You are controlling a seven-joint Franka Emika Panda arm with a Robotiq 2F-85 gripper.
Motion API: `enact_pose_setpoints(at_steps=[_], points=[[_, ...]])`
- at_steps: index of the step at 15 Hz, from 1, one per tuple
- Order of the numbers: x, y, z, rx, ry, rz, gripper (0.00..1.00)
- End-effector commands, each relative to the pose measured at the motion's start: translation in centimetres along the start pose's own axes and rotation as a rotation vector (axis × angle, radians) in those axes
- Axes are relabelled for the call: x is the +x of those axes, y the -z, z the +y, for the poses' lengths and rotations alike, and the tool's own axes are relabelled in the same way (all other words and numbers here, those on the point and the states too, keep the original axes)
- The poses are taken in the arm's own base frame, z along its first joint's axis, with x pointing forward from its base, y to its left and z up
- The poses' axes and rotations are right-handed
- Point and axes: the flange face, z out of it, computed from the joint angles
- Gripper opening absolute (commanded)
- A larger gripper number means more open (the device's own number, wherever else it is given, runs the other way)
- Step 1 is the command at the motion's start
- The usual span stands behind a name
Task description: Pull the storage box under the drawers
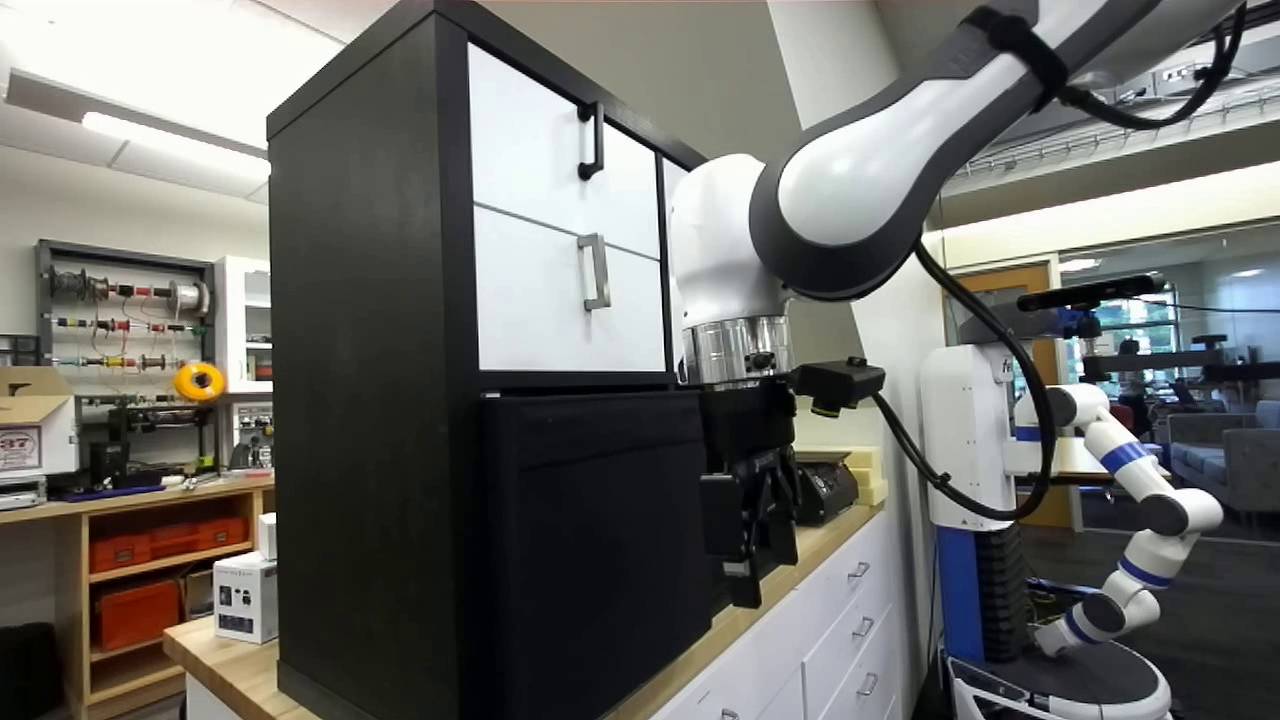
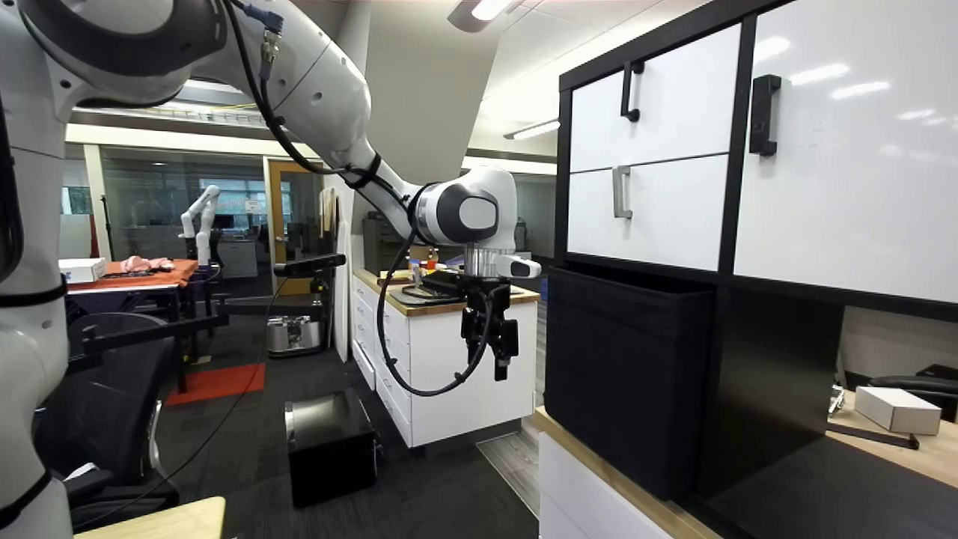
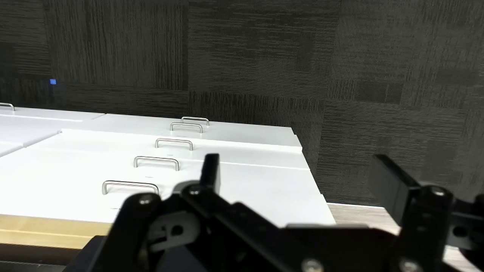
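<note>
I see the gripper (image 3: pixel 297 166) wide and empty; the box (image 2: pixel 617 382), lower right in an exterior view, juts out below the drawers (image 2: pixel 673 198), so overpulling might tip it off the counter (image 2: pixel 658 510)

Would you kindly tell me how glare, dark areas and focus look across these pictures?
In an exterior view, the large white front shows streaky glare, likely reflected room lighting; in both exterior views, the storage box is so dark that little detail shows; in the wrist view, the gripper looks soft, while the metal handles beyond look crisper.
</note>
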Motion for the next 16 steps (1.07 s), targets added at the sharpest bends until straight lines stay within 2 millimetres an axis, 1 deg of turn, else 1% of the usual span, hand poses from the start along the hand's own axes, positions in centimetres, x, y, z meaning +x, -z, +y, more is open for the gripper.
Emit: enact_pose_setpoints(at_steps=[1,7,13,16], points=[[0.0,0.0,0.0,0.0,0.0,-0.001,1.0],[0.1,0.1,0.1,-0.005,-0.005,0.005,1.0],[0.2,1.7,0.9,-0.008,-0.011,0.056,1.0],[0.1,1.7,0.9,-0.008,-0.013,0.058,1.0]])
